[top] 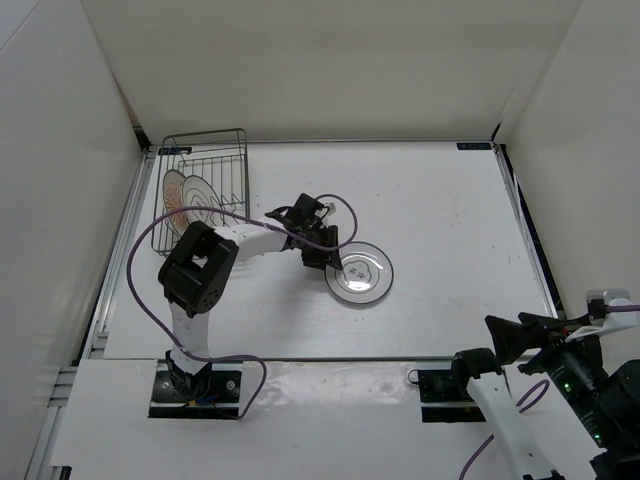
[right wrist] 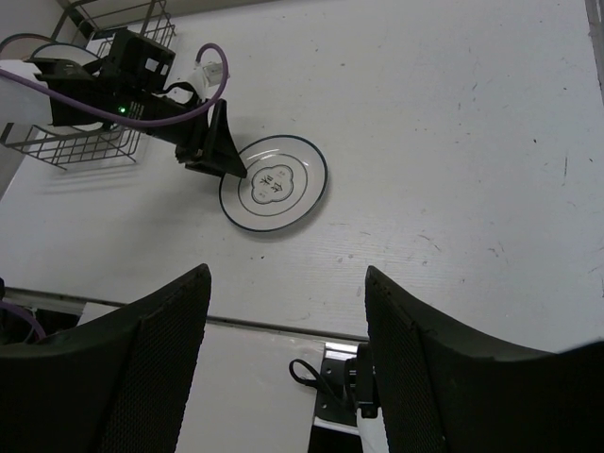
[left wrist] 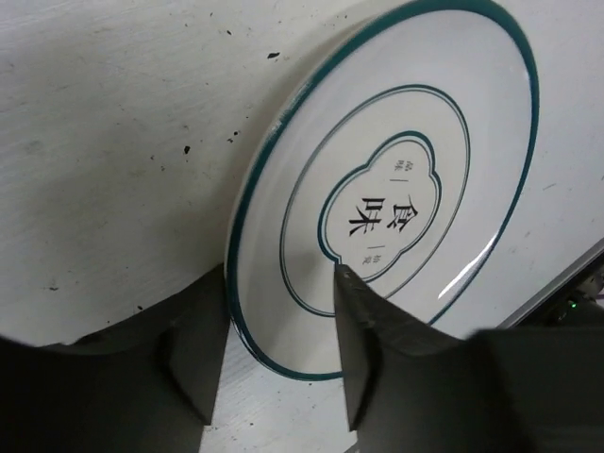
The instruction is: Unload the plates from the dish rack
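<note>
A white plate [top: 362, 272] with a dark teal rim and a dark centre motif lies flat on the table right of centre. My left gripper [top: 335, 262] stands open at its left edge. In the left wrist view the rim of the plate [left wrist: 396, 189] passes between the spread jaws of the left gripper [left wrist: 281, 283], one finger outside it and one over it. The dark wire dish rack [top: 232, 150] sits at the far left, holding an orange-brown ringed plate [top: 174, 192] and a dark-ringed white plate [top: 207, 196] on edge. My right gripper [right wrist: 288, 274] hangs open and empty.
White walls enclose the table on three sides. The left arm's purple cable [top: 150, 240] loops from its base over the table beside the rack. The right arm [top: 560, 350] sits at the near right corner. A black bracket [right wrist: 344, 377] lies under the right gripper.
</note>
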Robot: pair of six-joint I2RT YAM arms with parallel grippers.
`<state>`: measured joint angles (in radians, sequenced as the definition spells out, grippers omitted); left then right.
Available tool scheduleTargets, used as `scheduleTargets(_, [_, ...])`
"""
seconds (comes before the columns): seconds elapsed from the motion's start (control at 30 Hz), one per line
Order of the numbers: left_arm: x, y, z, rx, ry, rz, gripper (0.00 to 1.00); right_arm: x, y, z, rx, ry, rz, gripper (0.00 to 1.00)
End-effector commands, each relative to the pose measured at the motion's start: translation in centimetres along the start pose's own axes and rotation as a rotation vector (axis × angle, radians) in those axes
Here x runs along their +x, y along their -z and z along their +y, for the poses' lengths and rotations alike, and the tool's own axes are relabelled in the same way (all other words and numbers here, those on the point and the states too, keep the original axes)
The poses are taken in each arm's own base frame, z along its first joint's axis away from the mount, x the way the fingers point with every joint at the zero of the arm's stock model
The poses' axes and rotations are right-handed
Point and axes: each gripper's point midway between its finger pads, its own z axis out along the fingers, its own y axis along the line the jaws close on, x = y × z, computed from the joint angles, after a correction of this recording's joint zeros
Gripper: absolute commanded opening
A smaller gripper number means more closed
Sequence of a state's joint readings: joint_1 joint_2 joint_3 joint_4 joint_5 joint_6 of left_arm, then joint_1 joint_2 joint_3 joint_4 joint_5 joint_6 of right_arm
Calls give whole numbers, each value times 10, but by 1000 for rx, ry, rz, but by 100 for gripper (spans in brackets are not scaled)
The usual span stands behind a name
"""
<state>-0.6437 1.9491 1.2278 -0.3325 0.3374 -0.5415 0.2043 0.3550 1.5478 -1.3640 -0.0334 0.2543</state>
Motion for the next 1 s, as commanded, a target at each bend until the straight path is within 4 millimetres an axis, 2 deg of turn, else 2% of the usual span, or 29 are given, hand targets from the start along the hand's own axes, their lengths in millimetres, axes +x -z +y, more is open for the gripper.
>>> scheduleTargets(0.0, [6,3,18,-107,-11,32,59,69,24,-14,57,-26,271,70])
scheduleTargets(0.03, [4,4,20,-118,-19,26,70,69,24,-14,56,-24,272,70])
scheduleTargets(0.13, [0,16,22,-170,-28,25,88,70,24,-14,55,-25,272,70])
scheduleTargets(0.17, [-8,26,15,-166,-49,-1,100,70,22,-13,57,-28,279,70])
scheduleTargets(0.2, [-8,32,20,-206,-57,2,100,70,23,-14,54,-26,280,70])
scheduleTargets(0.23, [-13,39,16,-212,-69,-10,100,70,23,-13,54,-26,274,70])
scheduleTargets(0.27, [-28,52,6,-202,-100,-51,100,71,23,-14,54,-25,277,70])
scheduleTargets(0.3, [-30,65,10,-262,-102,-50,100,71,23,-13,53,-28,277,70])
scheduleTargets(0.33, [-47,81,1,-259,-142,-98,100,72,23,-14,55,-27,278,70])
scheduleTargets(0.37, [-52,90,2,-300,-157,-118,100,71,23,-13,54,-25,275,70])
scheduleTargets(0.4, [-47,104,11,-367,-167,-94,100,70,24,-12,47,-25,274,70])
scheduleTargets(0.43, [-75,132,-1,-392,-192,-196,100,70,24,-12,44,-25,275,70])
scheduleTargets(0.5, [-79,163,13,-516,-262,-201,100,70,25,-12,43,-23,267,71])
scheduleTargets(0.53, [-101,200,9,-560,-299,-298,100,71,25,-12,42,-27,266,71])
scheduleTargets(0.6, [-107,225,15,-604,-308,-337,100,71,24,-11,43,-28,273,71])
scheduleTargets(0.63, [-117,257,22,-612,-278,-417,100,72,24,-11,37,-28,276,71])
scheduleTargets(0.67, [-117,266,30,-612,-248,-434,100,73,23,-10,32,-28,282,71])
scheduleTargets(0.7, [-120,284,39,-577,-193,-469,100,74,22,-10,31,-29,292,71])
scheduleTargets(0.73, [-121,292,35,-504,-131,-502,100,77,21,-9,23,-32,302,71])
scheduleTargets(0.77, [-120,299,62,-519,-45,-505,100,78,19,-11,30,-29,309,71])
scheduleTargets(0.8, [-121,312,78,-490,29,-522,100,80,18,-11,35,-34,317,71])
scheduleTargets(0.83, [-119,313,84,-463,78,-519,100,82,17,-12,36,-34,325,71])
scheduleTargets(0.87, [-120,324,112,-492,155,-538,100,83,18,-11,30,-34,318,71])
scheduleTargets(0.93, [-121,333,130,-538,197,-556,100,83,20,-10,22,-34,317,72])
scheduleTargets(0.97, [-119,339,147,-572,232,-565,100,83,20,-9,15,-32,314,72])
